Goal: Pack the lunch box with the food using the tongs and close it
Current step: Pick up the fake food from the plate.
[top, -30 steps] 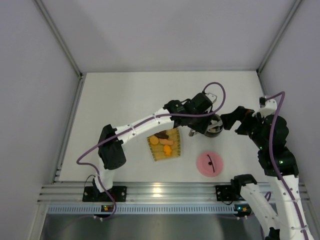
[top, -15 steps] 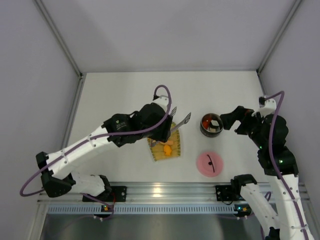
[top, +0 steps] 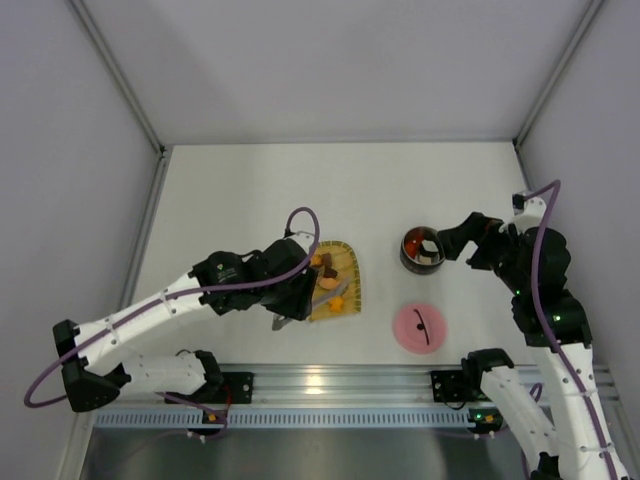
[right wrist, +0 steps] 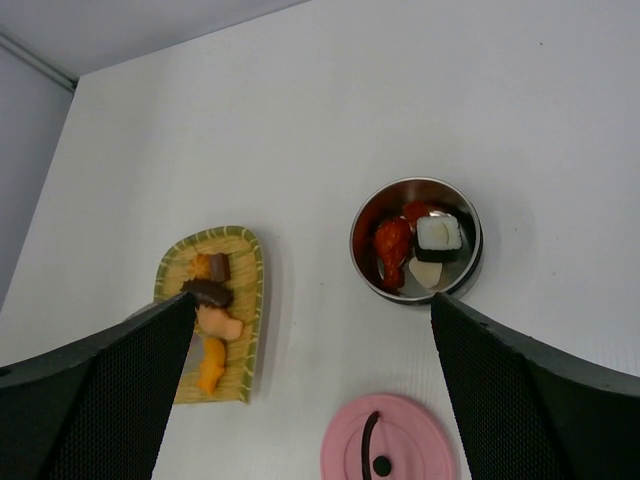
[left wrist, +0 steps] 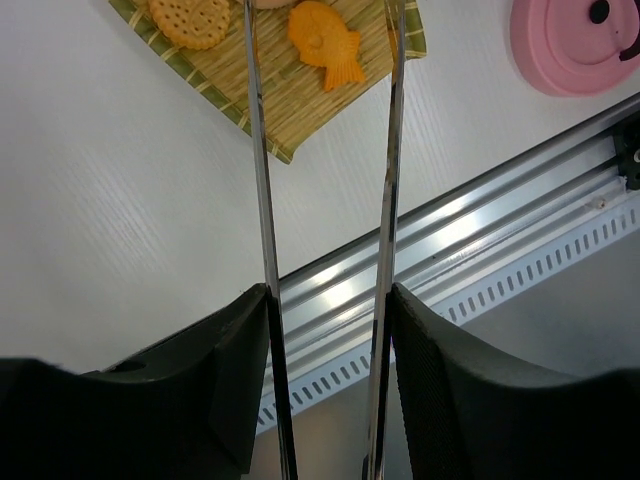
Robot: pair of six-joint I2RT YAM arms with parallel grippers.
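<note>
Fingers [left wrist: 235, 380] of the left gripper [left wrist: 325, 370] press from outside on the two silvery arms of the tongs [left wrist: 258, 150], so we read this hand as clamped on the tool, which is squeezed partway with a gap between its arms. In the left wrist view the arms run up over the yellow woven tray [left wrist: 290, 100] and their tips are cut off by the top edge, so we cannot tell whether they touch anything. An orange fish-shaped piece [left wrist: 325, 42] shows between the two arms, and a round biscuit [left wrist: 190, 18] lies just left of them. Behind the tray corner we see the aluminium rail [left wrist: 480, 230] at the table's near edge.

The right gripper [right wrist: 310, 300] has its jaws spread wide with nothing between them. From above we see it hanging just beside the lunch box [top: 408, 262], on its right.

The lunch box stands upright on the table to the right of the tray, apart from it, uncovered. Inside we make out a red piece [right wrist: 392, 245], a white roll [right wrist: 438, 233] with a dark wrap and a pale piece [right wrist: 428, 272]. Its pink lid [right wrist: 388, 440] lies flat on the table nearer the arm bases. The rest of the food [right wrist: 207, 291], in brown, pink and orange, sits on the tray.
</note>
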